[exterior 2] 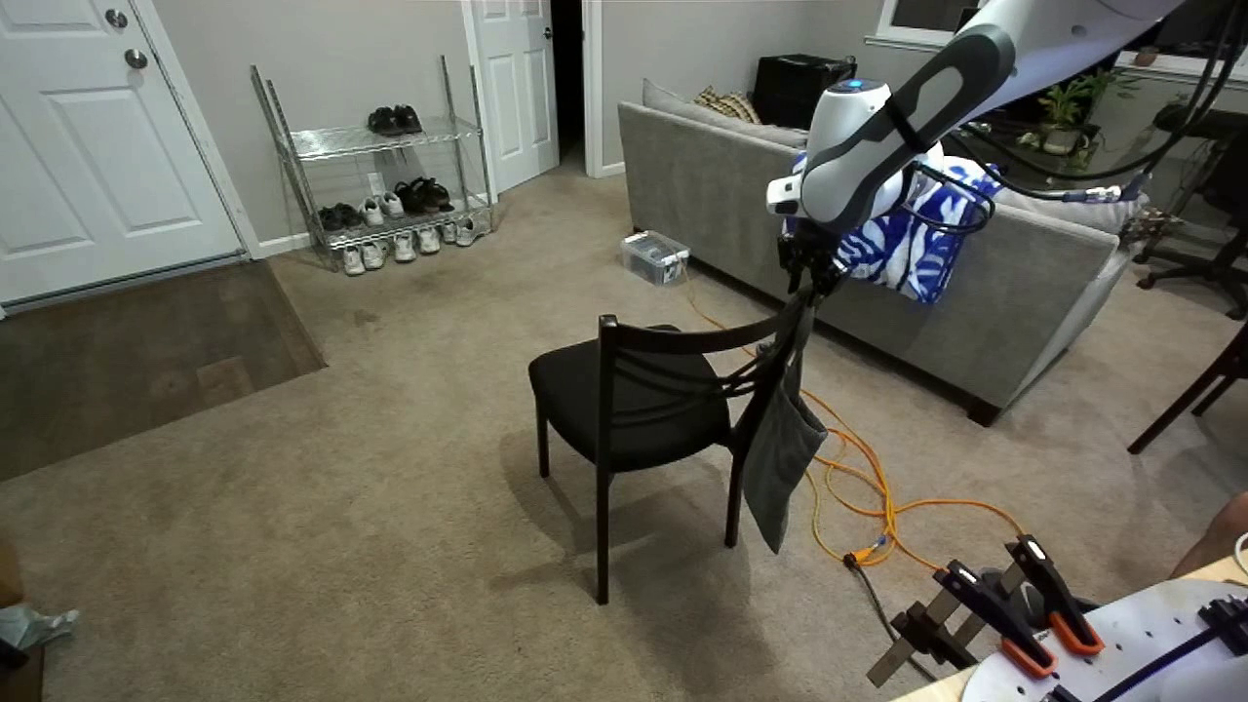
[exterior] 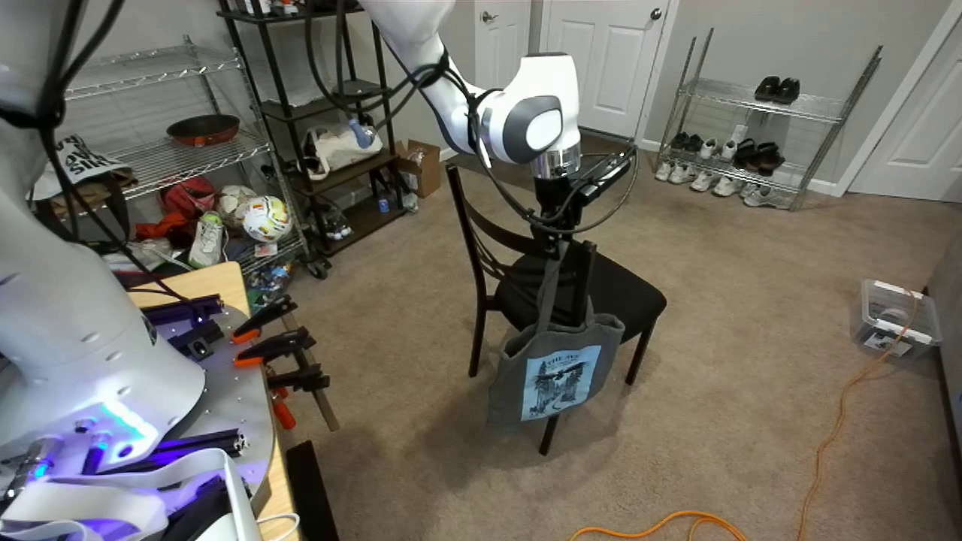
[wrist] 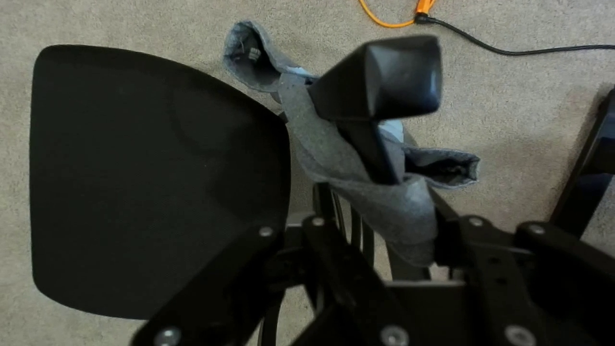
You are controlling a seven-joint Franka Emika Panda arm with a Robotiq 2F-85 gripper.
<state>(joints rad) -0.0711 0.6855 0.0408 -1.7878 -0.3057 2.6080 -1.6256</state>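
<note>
A grey tote bag (exterior: 560,368) with a light blue printed panel hangs at one upright of a black chair's back. In the wrist view its grey strap (wrist: 394,211) loops round the dark chair post (wrist: 403,77). My gripper (wrist: 384,240) stands over the chair back, jaws apart, with the strap between them. The strap lies against the right-hand finger (wrist: 451,240); a gap shows on the other side. Both exterior views show the gripper (exterior 2: 814,278) at the top of the strap, where its fingertips are too dark to make out. The chair seat (wrist: 158,182) lies to the left in the wrist view.
Beyond the chair is a grey sofa (exterior 2: 702,185) with a blue and white blanket (exterior 2: 916,234). An orange cord (exterior 2: 882,487) runs over the carpet. A clear plastic box (exterior: 894,319), a shoe rack (exterior: 759,113) and clamps (exterior: 274,346) on the table edge are also in view.
</note>
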